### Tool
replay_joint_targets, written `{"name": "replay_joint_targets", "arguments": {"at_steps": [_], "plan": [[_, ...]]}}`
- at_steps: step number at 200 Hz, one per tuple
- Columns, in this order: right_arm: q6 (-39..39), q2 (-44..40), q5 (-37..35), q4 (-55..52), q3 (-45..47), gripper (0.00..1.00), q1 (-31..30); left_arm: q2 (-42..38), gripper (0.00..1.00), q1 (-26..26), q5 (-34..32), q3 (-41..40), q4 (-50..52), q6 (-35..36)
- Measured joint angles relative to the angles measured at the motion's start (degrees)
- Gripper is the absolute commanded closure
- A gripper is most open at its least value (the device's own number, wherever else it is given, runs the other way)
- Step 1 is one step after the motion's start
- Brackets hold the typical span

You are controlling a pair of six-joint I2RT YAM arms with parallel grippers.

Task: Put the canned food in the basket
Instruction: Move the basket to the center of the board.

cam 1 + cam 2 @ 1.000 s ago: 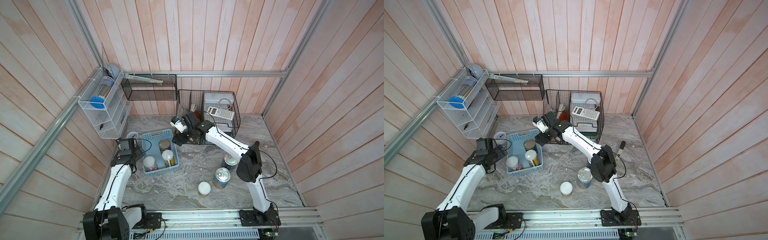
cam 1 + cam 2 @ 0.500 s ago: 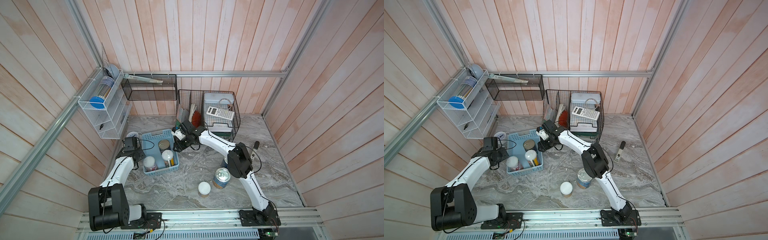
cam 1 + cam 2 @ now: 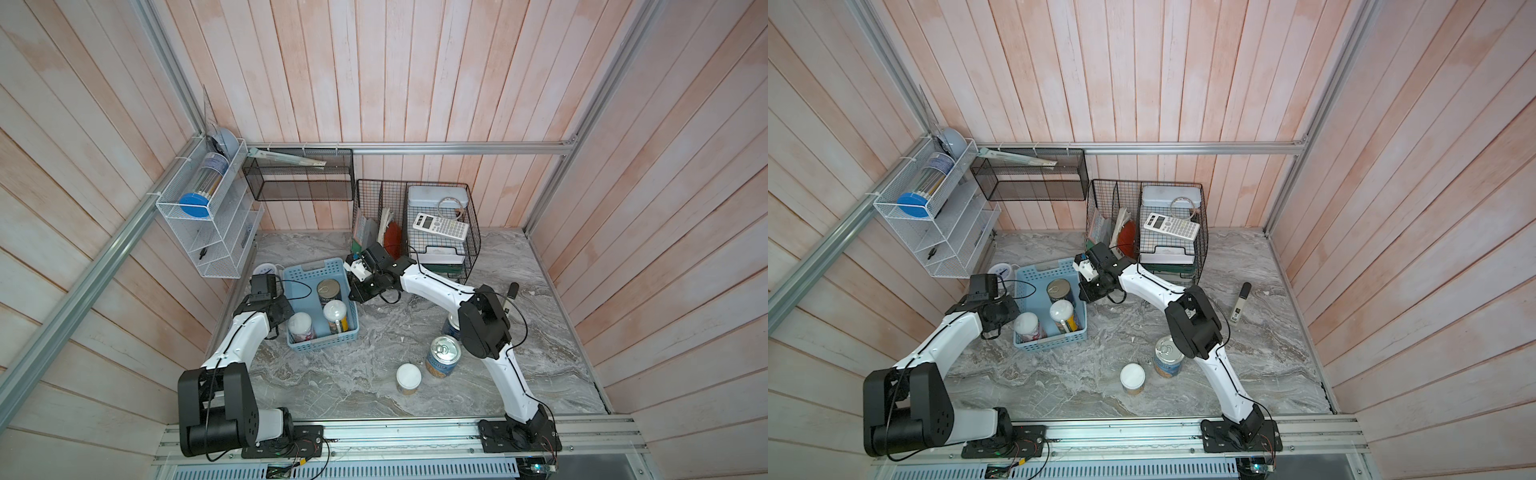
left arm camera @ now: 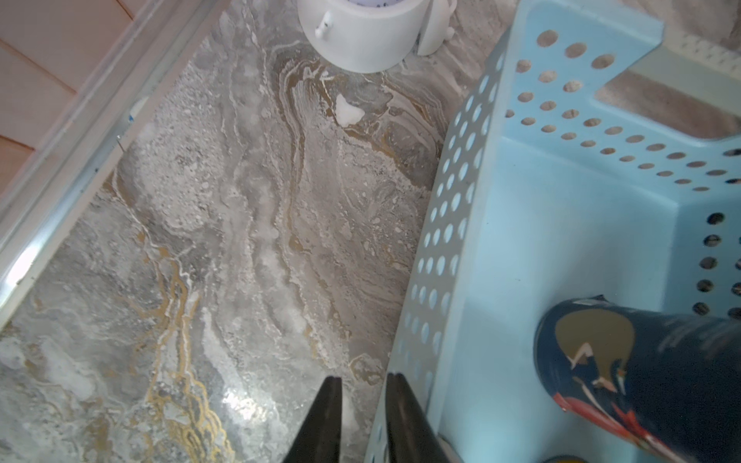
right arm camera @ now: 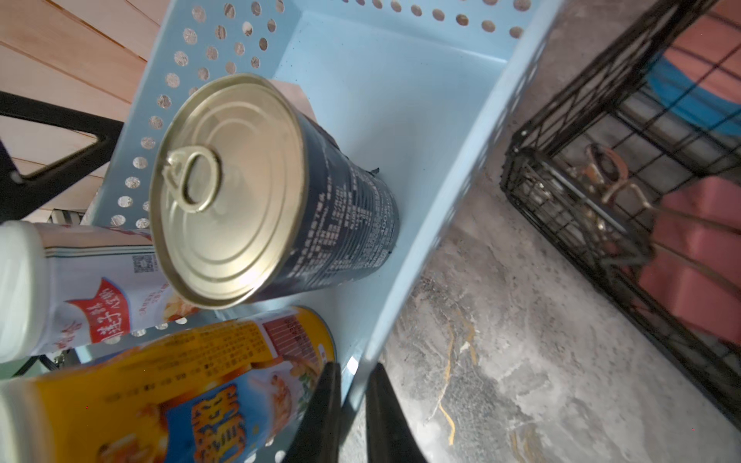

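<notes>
1. The table (image 3: 374, 332) is grey marble.
2. The basket (image 3: 313, 266) sits at the table's left rear.
3. Three of the cans stand upright in it: a dark can (image 3: 328, 287) toward the rear, and a yellow jar (image 3: 336, 311) and a white jar (image 3: 301, 326) at the near end.
4. Three more stand out on the table, well apart from the basket: a blue can (image 3: 443, 353), a lidded jar (image 3: 408, 376) just beside it, and a third can (image 3: 448, 329) half hidden behind the right arm (image 3: 482, 328).
5. The right gripper (image 5: 353, 366) is pinched narrow on the basket's right wall.
6. The left gripper (image 4: 365, 379) is pinched narrow astride its left wall.
</notes>
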State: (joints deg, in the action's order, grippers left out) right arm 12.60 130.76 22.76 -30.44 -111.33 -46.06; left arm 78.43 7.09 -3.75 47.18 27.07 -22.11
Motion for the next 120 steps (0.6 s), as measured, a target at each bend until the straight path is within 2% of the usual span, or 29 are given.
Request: {"name": "replay_joint_targets", "arguments": {"at_steps": [42, 120], "plan": [[2.3, -6.4, 0.0, 5.0, 10.9, 0.98, 0.0, -0.5, 0.80, -2.3, 0.9, -0.1, 1.9, -0.8], [7.3, -19.2, 0.6, 10.3, 30.1, 0.98, -2.7, -8.8, 0.76, -5.0, 3.9, -2.3, 6.4, -5.7]]}}
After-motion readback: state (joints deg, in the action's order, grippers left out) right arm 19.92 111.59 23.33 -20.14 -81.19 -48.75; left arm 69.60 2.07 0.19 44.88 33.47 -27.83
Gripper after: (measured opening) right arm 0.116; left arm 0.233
